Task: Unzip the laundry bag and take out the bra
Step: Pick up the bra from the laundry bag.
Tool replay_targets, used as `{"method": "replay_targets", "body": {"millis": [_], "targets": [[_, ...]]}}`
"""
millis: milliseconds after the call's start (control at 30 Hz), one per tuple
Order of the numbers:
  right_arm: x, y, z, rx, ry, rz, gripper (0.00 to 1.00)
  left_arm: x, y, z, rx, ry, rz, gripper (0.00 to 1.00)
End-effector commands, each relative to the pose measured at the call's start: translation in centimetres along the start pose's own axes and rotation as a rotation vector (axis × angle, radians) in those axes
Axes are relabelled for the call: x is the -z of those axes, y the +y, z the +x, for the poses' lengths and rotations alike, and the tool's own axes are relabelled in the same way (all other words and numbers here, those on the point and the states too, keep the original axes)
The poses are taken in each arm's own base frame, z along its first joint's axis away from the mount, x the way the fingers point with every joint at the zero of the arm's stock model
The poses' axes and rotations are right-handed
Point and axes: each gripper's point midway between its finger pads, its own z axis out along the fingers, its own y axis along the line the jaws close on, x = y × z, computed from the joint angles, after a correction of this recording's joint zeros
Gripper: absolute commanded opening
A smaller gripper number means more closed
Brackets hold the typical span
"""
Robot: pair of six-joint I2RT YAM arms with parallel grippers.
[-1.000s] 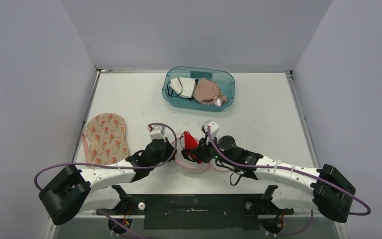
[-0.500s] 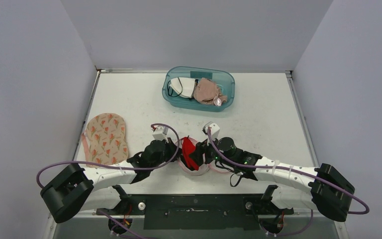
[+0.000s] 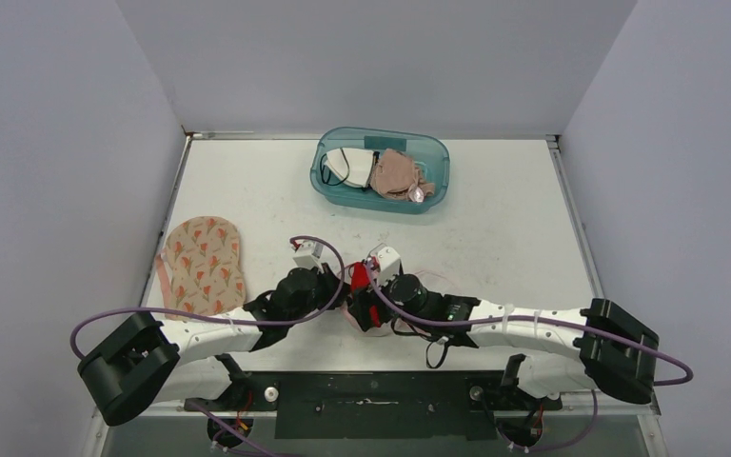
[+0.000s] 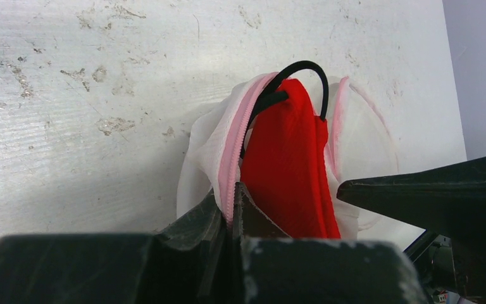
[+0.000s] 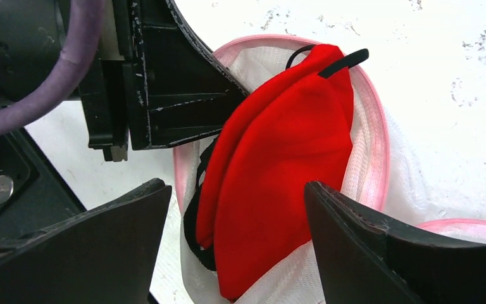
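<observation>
Left wrist, left claw (image 4: 233,193) nipping laundry bag rim (image 4: 245,123)

White mesh laundry bag (image 4: 199,158), pink zip edging, lies unzipped close in front of me, mouth gaping. Red bra (image 5: 278,164), black straps, folded, sits in the open mouth.

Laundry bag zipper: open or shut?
Open. The laundry bag gapes: its pink zipper edges part around the red bra showing between them.
</observation>
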Motion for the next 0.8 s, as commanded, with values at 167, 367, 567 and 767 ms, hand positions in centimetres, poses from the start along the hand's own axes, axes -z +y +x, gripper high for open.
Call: {"method": "replay_targets", "body": {"millis": [167,367,567,767], "targets": [[-1.3,-1.0,-2.5,0.001,-0.076,0.156,0.73,0.1,-1.5,-0.8,0.016,-0.03,0.058,0.0],[-1.8,-1.1,-2.2,0.008,-0.059,0.164,0.47,0.1,-1.7,-0.9,0.017,-0.031,0.062,0.0],[-1.9,-1.3,-1.7,0.018,-0.039,0.171,0.29,0.1,-1.8,-0.9,0.016,-0.031,0.062,0.0],[-0.6,-0.7,-2.3,0.035,-0.061,0.122,0.05,0.3,-1.8,-1.3,0.013,-0.037,0.053,0.0]]}}
